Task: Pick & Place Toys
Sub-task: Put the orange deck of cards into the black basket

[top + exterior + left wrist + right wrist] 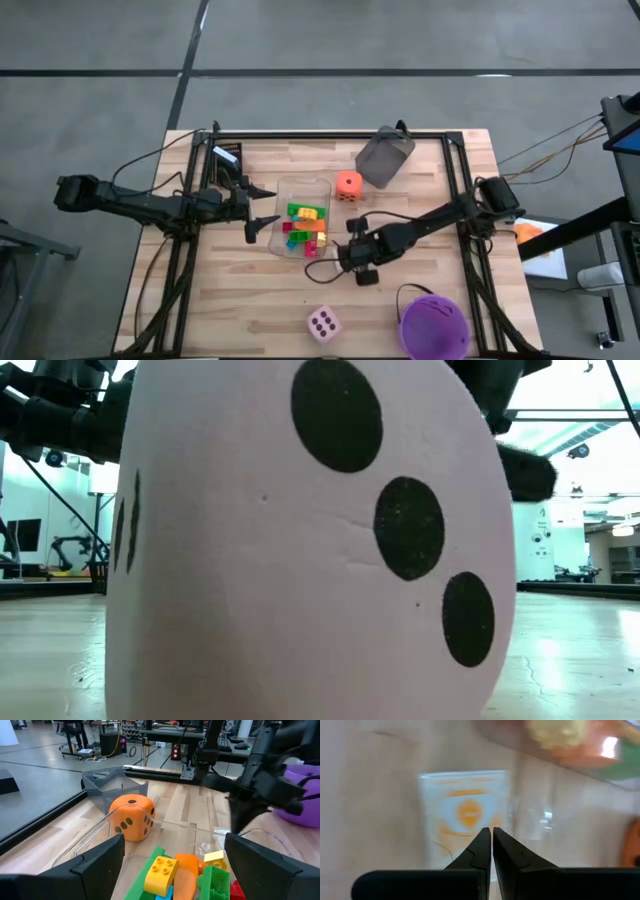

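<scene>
Right gripper [491, 836]: fingers nearly touching, hovering over white picture card [465, 815] | left gripper [262, 207]: standing wide at clear tray [272, 238]

Both arms are dark, near-black, built of slim jointed links with bulkier rounded housings at the joints. The left arm's tool [263, 208] ends in two thin, pointed black fingers; seen from its own wrist camera, those fingers [95, 862] are broad, matte black wedges with bevelled edges. The right arm's tool [339, 253] is a chunky black block with a small knob-like part beneath it; its fingers [479, 851] are smooth, glossy black blades tapering to fine tips. Thin black cables loop from the left arm's rear links.
</scene>
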Action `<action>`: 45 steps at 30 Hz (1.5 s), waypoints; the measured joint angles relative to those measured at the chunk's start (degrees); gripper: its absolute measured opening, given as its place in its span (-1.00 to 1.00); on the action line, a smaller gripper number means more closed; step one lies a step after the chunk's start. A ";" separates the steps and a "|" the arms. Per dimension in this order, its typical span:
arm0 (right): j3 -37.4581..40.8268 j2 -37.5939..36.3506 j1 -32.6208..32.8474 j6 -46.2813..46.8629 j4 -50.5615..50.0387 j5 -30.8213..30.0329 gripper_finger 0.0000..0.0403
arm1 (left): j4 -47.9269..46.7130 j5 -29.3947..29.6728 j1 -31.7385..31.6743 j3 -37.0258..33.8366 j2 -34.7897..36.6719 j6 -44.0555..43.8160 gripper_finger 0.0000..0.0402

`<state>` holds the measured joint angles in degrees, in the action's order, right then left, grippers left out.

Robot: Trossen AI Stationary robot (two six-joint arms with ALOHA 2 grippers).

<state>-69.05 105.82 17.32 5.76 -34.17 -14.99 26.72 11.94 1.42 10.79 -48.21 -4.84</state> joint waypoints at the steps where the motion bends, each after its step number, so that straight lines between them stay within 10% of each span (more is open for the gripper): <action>1: -0.01 0.00 0.48 0.42 0.07 1.05 -0.91 | 0.00 0.00 -0.01 0.00 0.00 0.00 0.72; 19: -0.25 4.30 4.66 5.20 2.23 2.59 -0.91 | -0.93 0.00 0.01 0.02 -0.02 -0.07 0.72; 32: -0.02 5.58 4.70 4.74 1.90 17.74 -0.91 | -0.98 0.04 0.00 0.02 -0.04 -0.13 0.72; 45: -0.25 5.05 5.18 4.17 1.63 14.16 -0.91 | -1.25 0.04 -0.01 0.02 -0.04 -0.13 0.72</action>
<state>-69.30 110.87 22.50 9.94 -32.53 -0.83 25.47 11.99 1.41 10.81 -48.25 -4.97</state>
